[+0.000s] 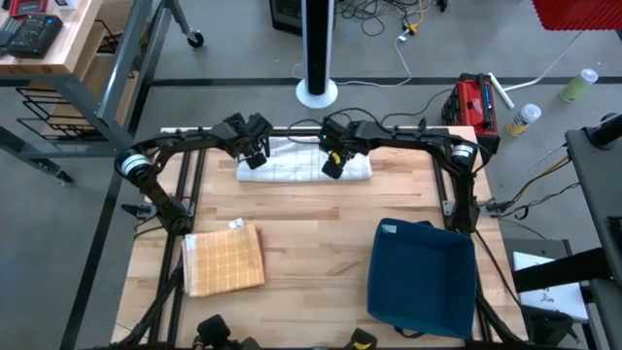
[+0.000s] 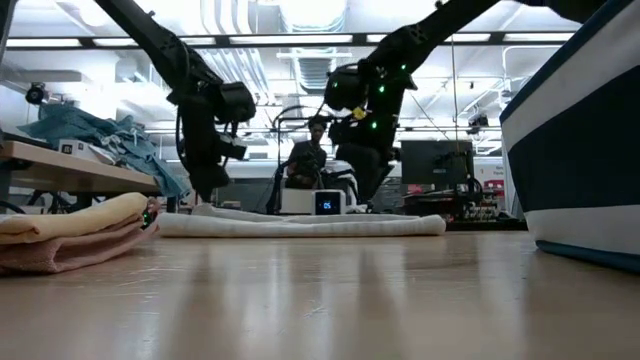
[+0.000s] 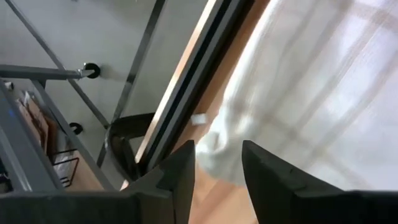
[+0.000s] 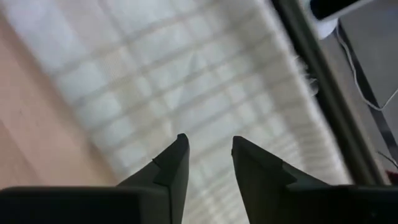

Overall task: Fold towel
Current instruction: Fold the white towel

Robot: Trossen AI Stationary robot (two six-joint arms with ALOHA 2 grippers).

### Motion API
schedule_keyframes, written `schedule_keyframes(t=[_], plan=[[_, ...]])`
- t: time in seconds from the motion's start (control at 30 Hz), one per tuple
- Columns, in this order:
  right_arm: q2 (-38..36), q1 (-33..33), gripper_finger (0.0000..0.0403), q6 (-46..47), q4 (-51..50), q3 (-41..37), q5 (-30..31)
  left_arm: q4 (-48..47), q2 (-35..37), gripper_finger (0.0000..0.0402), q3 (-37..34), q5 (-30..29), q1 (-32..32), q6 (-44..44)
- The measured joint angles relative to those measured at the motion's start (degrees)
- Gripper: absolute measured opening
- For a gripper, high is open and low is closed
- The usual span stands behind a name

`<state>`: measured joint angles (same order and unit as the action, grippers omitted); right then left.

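Two end effectors, left (image 1: 255,156) and right (image 1: 333,165), hover parted and empty over the folded, white, grid-woven towel (image 1: 301,167).

White towel (image 1: 304,163) folded at far edge

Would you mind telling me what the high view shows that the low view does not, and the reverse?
Only the high view shows the grid pattern on the yellow towel, the open top of the blue bin and the red toolbox on the floor. Only the low view shows a person seated beyond the table. Both show the white towel lying folded, with the left gripper and right gripper just above it, fingers parted and empty.
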<state>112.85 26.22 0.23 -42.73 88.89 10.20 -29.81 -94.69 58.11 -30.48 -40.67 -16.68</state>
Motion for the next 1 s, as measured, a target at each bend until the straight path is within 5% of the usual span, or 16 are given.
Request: schedule_keyframes(t=[0.33,0.6,0.8,1.0], plan=[[5.94,-1.40,0.0068,1.46,-1.49,-0.34,0.36,-10.07,5.76,0.0127,-0.08,0.93,-0.13,2.38],[8.85,-1.60,0.0020,0.30,-2.16,-0.58,0.19,-8.63,7.72,0.0095,-7.22,26.74,0.42,10.25],[8.81,-1.60,0.0001,-0.58,-2.87,-0.69,0.16,-2.40,7.17,0.0067,-16.39,28.82,2.77,14.61],[8.54,-1.87,0.0001,-1.65,-9.32,-0.74,-2.37,-5.11,8.65,0.0047,-17.96,32.09,4.08,16.66]])
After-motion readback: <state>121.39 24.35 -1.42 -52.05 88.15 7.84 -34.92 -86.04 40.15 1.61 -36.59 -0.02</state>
